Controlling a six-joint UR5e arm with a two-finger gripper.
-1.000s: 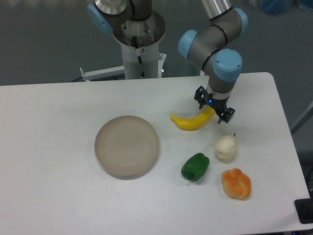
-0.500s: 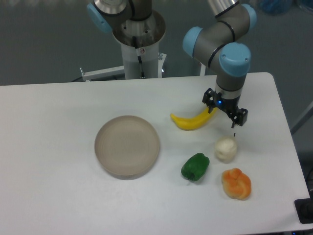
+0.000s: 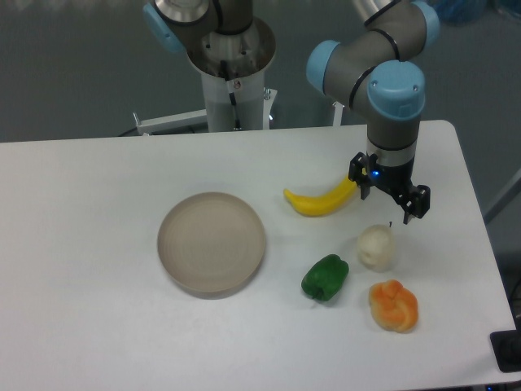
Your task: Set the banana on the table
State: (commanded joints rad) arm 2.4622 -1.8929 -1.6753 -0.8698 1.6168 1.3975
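On the table (image 3: 98,179), the banana (image 3: 319,202) lies free at 3 o'clock from the plate (image 3: 212,242). At the banana's 3 o'clock, the gripper (image 3: 391,194) hovers, fingers spread apart and empty, above a white fruit (image 3: 375,247).

One banana (image 3: 319,202), one plate (image 3: 212,242), three other toy foods (image 3: 326,277).

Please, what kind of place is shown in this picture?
Probably a robotics lab test bench, not a kitchen. A robot arm with a claw stands at a bare white table, and the food on it looks like toys: a banana, a green pepper.
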